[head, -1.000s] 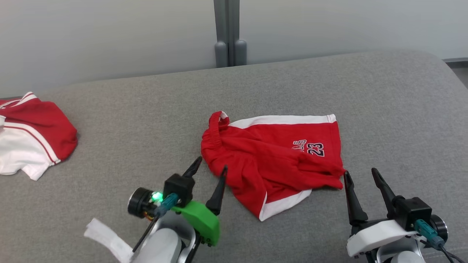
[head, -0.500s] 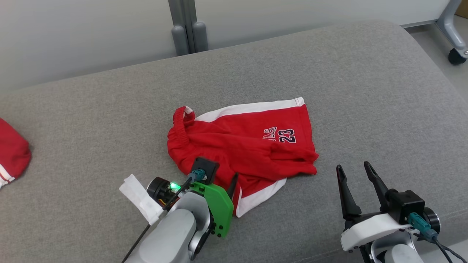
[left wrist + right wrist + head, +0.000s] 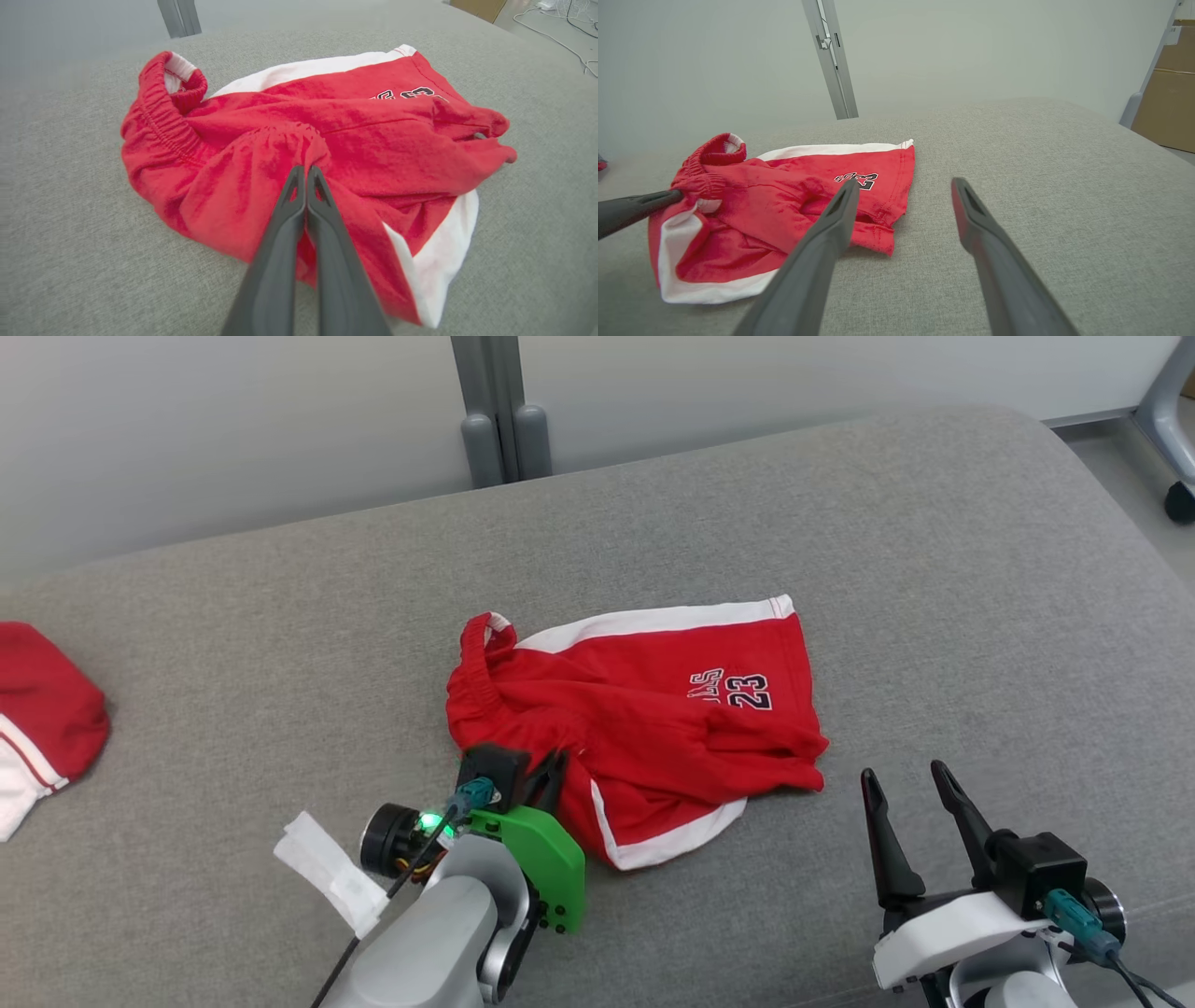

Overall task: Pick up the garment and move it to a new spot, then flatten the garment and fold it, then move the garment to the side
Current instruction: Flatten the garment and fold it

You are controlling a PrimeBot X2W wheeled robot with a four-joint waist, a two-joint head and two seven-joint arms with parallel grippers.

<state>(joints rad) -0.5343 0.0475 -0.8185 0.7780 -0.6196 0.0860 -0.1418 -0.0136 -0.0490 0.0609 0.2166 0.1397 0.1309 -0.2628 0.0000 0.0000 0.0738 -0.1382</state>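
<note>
The left gripper (image 3: pixel 306 171) has just snapped shut on a bunched fold of the red shorts (image 3: pixel 653 719). The right gripper (image 3: pixel 903 773) waits wide open beside them, holding nothing. The shorts lie crumpled in the middle of the gray cushion (image 3: pixel 280 644). Lifting can start now.

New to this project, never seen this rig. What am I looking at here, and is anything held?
A two-armed wheeled robot. One picture looks down from its head; the other two look along each wrist's fingers. Crumpled red shorts lie on a grey cushioned surface, with a second red and white garment at the robot's far left. The left pincer is shut on a bunched fold of the shorts. The right pincer is open and empty, beside the shorts.
</note>
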